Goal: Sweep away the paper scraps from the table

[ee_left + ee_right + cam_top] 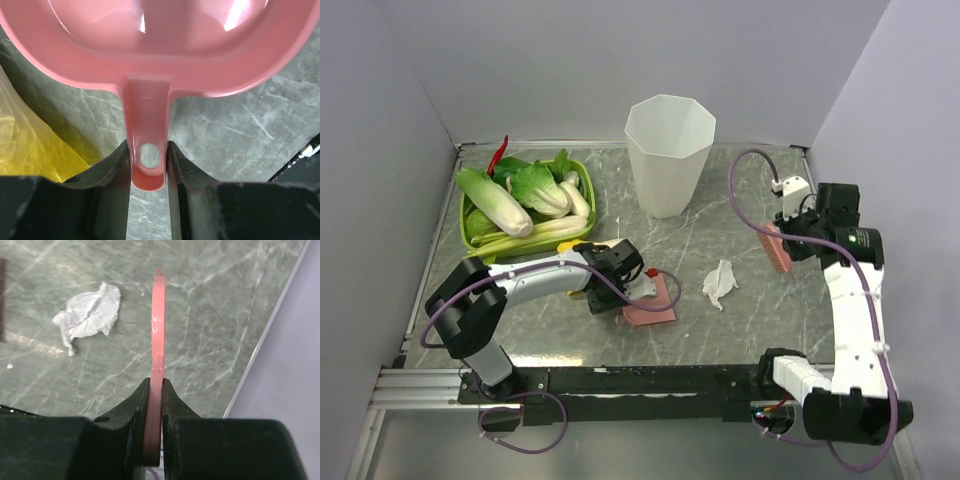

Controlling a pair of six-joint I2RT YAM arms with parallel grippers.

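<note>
Grey marble worktop (740, 340) carries a white ribbed bin (668, 150) well beyond both arms. The left end effector (148, 155) is clenched on the handle of the pink dustpan (160, 45), pan lying low just ahead of it, probably as a catcher. The right end effector (155, 390) grips the pink brush (158, 325) edge-on, sticking out ahead, likely for a sideways stroke. One crumpled paper scrap (90, 315) sits on the worktop ahead-left of the right end effector, between brush and dustpan, apart from both.
</note>
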